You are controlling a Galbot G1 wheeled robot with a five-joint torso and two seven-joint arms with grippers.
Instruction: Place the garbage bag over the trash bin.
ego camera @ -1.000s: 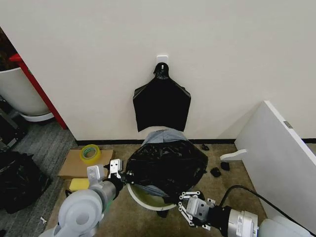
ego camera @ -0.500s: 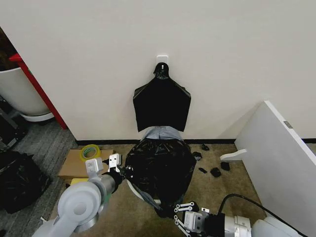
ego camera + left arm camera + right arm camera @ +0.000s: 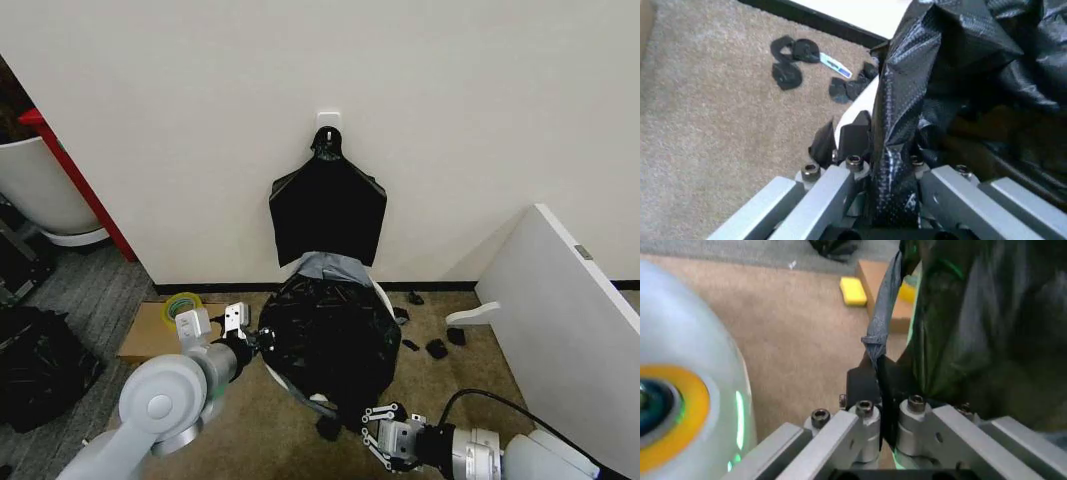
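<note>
With our left gripper [image 3: 248, 340] and right gripper [image 3: 385, 432] both clamped on the garbage bag [image 3: 328, 340], we judge that uneven pulling could tear its thin film or tip the trash bin [image 3: 384, 300].

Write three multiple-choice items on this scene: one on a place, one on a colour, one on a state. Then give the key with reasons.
1. Where does the flat black bag hang?
A. On the wall hook above the trash bin
B. On the white board at the right
C. On the red frame

2. What colour is the tape roll on the cardboard?
A. Blue
B. Yellow-green
C. Red

3. What state is the left tool in?
A. Open above the floor
B. Shut on the tape roll
C. Shut on the garbage bag

Key: 1 A, it hangs on the wall over the trash bin. 2 B, the roll shows yellow-green. 3 C, black film of the garbage bag runs between its fingers; the right tool pinches it too.
</note>
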